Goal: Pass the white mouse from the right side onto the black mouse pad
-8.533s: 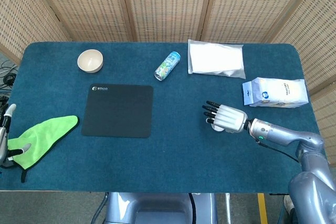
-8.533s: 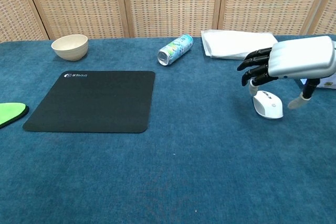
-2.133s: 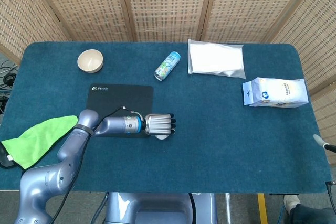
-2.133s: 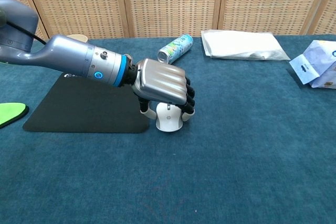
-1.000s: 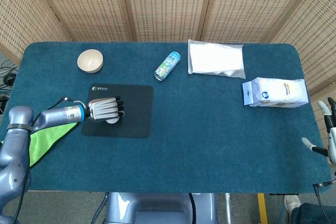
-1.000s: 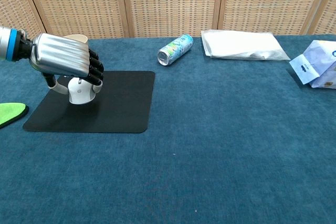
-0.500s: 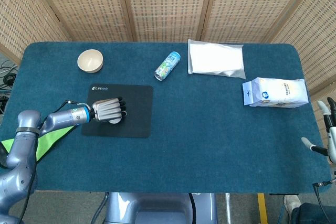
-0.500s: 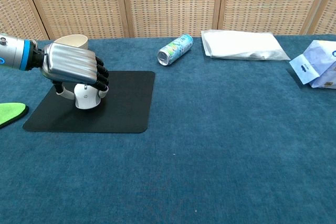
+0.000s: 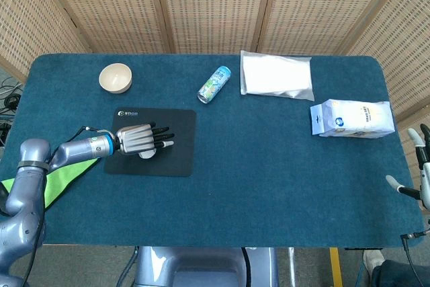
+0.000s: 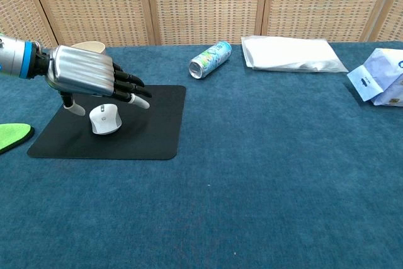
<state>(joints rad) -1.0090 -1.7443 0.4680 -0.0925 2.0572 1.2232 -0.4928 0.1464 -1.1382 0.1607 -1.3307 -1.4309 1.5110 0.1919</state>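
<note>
The white mouse (image 10: 104, 120) lies on the black mouse pad (image 10: 148, 131), in its left half. My left hand (image 10: 88, 77) hovers just above the mouse with its fingers stretched out and apart, holding nothing. In the head view the left hand (image 9: 140, 140) covers most of the mouse (image 9: 146, 154) on the mouse pad (image 9: 176, 146). My right hand (image 9: 418, 166) shows at the far right edge of the head view, off the table, fingers spread and empty.
A cream bowl (image 9: 115, 77) stands behind the pad. A drinks can (image 9: 213, 84) lies on its side at the back centre, a clear bag (image 9: 276, 75) beside it. A white-blue packet (image 9: 352, 118) sits at the right. A green cloth (image 9: 57, 181) lies at the left edge.
My left hand has opened and let go of the mouse, leaving it on the pad. Earlier the right hand held it at the right, and the left carried it over.
</note>
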